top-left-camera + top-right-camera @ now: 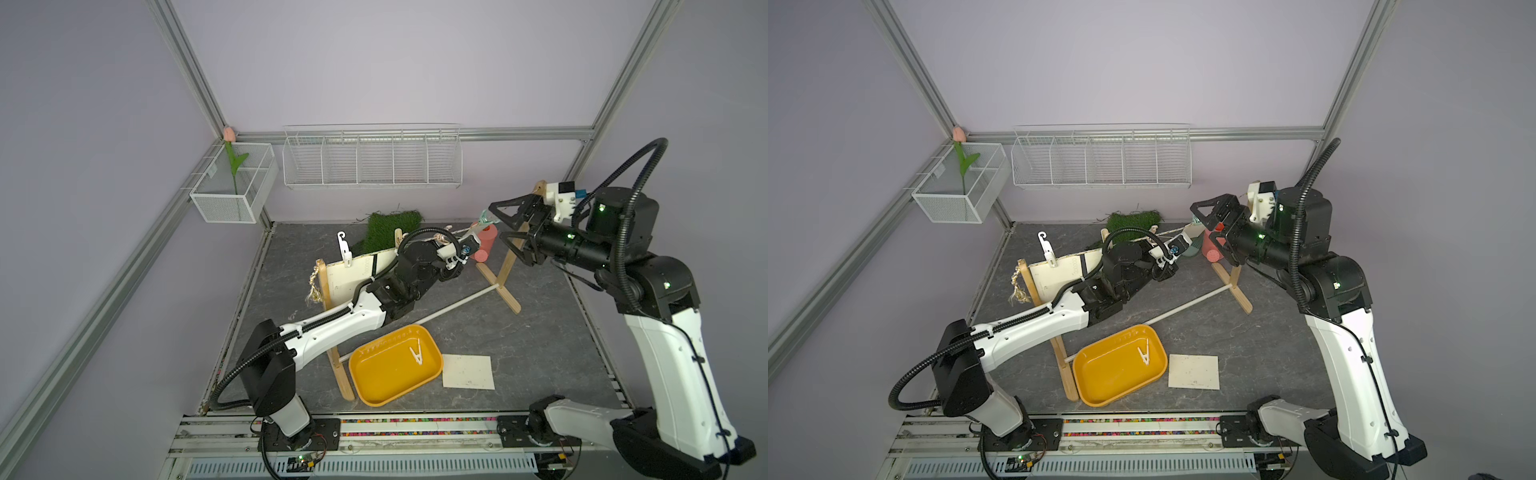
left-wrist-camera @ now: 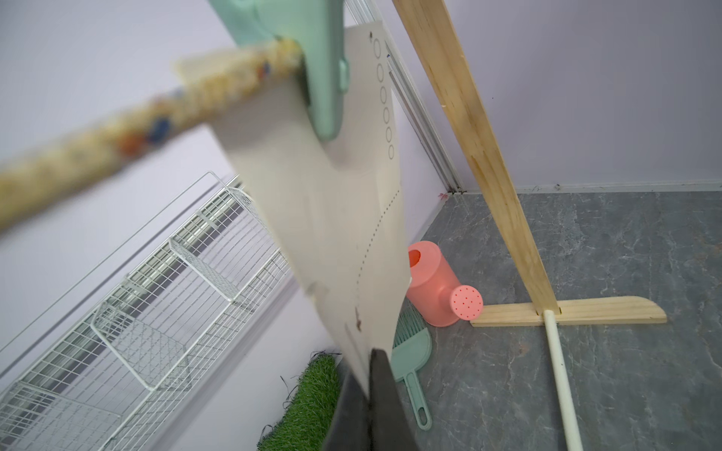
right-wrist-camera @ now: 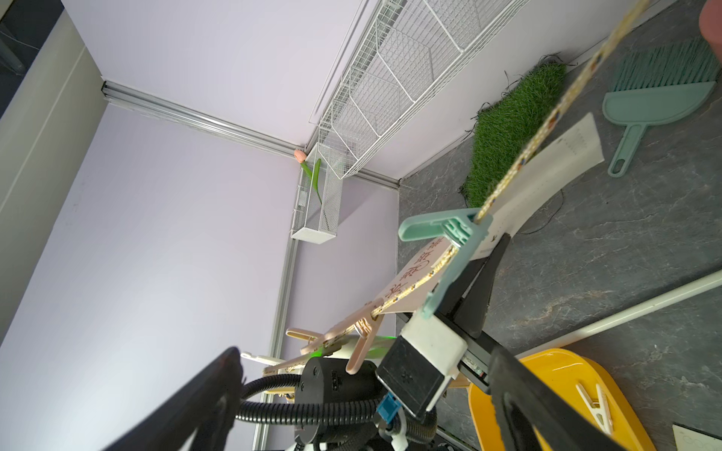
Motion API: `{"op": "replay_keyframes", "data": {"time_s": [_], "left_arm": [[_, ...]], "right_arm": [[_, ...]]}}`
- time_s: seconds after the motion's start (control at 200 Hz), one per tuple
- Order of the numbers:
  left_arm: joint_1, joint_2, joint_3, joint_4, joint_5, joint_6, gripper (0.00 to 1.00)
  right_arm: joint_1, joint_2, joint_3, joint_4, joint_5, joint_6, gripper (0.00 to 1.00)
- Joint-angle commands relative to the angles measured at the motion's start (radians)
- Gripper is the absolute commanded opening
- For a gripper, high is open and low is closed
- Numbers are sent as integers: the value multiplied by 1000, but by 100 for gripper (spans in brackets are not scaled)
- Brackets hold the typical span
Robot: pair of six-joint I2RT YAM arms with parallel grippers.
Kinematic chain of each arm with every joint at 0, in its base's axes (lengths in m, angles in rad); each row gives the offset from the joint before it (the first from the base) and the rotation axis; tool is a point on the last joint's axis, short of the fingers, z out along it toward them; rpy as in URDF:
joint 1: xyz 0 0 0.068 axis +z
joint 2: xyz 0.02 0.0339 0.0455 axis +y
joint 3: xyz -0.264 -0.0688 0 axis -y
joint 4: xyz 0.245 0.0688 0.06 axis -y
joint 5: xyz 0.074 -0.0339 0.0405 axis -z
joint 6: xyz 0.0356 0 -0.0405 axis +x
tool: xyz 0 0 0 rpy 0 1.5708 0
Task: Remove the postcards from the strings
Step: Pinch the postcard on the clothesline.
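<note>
1. The left hand [image 2: 369,375] is clenched on the lower edge of a hanging postcard [image 2: 332,218]. Its black fingers [image 2: 386,394] pinch the card from both faces.
2. That postcard hangs from the string [image 2: 97,156], pinned by a teal clothespin [image 2: 324,78], near the wooden post [image 2: 480,148] on the robot's right. Printed circles and a dotted line show on its face.
3. The right hand [image 1: 498,222] is released, jaws spread wide. It is raised to string height, just beside the teal clothespin; no contact that I can make out.
4. A second postcard [image 1: 345,282] hangs at the other end of the string under a white clothespin [image 1: 344,251], partly hidden by the left arm.
5. A third postcard [image 1: 467,371] lies flat on the grey bench [image 1: 540,340], just beside a yellow tray [image 1: 382,374].
6. A loose white clothespin [image 1: 417,355] lies inside the tray.
7. In the right wrist view, a tan clothespin [image 3: 363,336] also sits on the string; what it holds is unclear.
</note>
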Motion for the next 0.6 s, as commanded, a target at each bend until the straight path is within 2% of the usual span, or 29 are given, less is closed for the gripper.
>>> {"op": "replay_keyframes", "data": {"time_s": [0.0, 0.31, 0.595], "left_arm": [[3, 15, 43, 34, -13, 54, 4], [3, 17, 47, 44, -16, 61, 3], [3, 6, 42, 52, -24, 55, 3]], "right_arm": [[-4, 14, 12, -28, -4, 40, 100], [-4, 64, 51, -36, 0, 80, 93], [-5, 128, 119, -52, -7, 92, 79]]}}
